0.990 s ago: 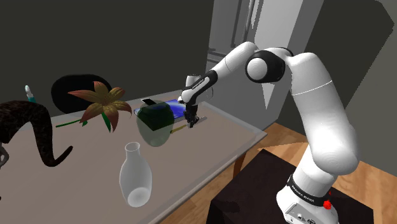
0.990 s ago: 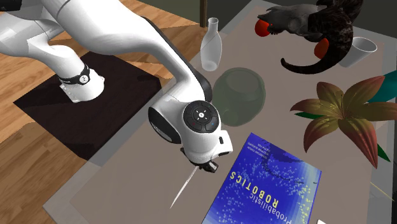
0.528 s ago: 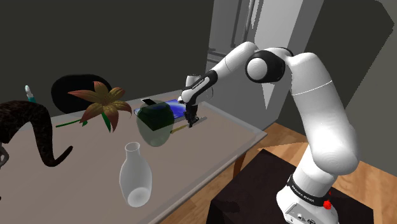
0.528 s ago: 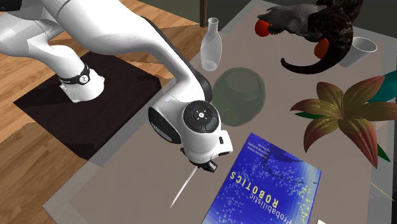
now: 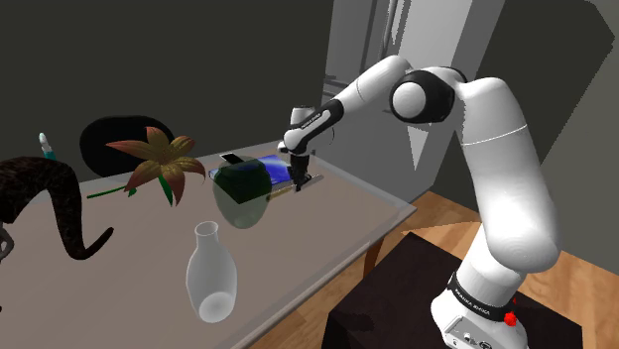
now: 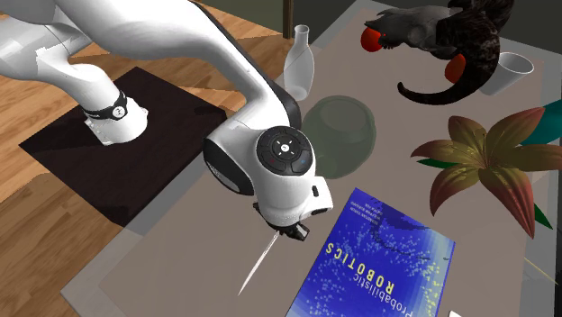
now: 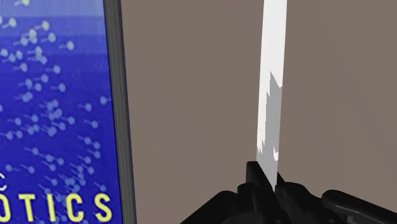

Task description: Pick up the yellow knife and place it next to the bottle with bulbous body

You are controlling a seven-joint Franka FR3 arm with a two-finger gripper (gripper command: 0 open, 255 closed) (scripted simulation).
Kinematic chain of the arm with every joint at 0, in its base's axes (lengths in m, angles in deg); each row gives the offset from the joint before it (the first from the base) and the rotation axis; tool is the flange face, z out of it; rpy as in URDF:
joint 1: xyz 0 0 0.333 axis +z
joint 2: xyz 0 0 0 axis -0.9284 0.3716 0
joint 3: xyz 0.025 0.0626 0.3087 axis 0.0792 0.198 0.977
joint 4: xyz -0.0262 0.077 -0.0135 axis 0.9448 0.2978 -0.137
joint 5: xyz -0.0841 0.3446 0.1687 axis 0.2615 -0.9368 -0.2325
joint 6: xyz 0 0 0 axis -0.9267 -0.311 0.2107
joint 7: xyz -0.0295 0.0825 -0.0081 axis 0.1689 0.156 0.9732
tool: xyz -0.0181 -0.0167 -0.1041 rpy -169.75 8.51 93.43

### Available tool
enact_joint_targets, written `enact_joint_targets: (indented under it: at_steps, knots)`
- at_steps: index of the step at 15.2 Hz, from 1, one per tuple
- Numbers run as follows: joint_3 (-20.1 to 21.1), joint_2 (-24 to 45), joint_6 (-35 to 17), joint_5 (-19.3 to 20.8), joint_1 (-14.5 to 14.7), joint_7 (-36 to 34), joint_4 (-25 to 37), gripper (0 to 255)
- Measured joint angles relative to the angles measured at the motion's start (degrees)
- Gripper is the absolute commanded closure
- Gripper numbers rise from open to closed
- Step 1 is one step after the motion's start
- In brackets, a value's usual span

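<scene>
Now pinches the slim pale-bladed knife (image 7: 273,76) in the black gripper (image 7: 267,181), raised slightly higher off the grey-brown counter (image 7: 191,95) than before, centre of the shoulder view; next, likely carrying toward the bulbous clear bottle (image 6: 340,135).

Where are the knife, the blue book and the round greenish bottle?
knife (image 7: 272,63): wrist view, on the pale blade.
blue book (image 6: 387,261): second exterior view, on its cover.
round greenish bottle (image 6: 342,135): second exterior view, on its belly.
</scene>
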Motion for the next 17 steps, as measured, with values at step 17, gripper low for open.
enact_joint_targets:
  at_steps: [17]
  knots:
    - [-0.83, -7.56, 9.55, 1.23, 0.62, -0.63, 2.04, 255]
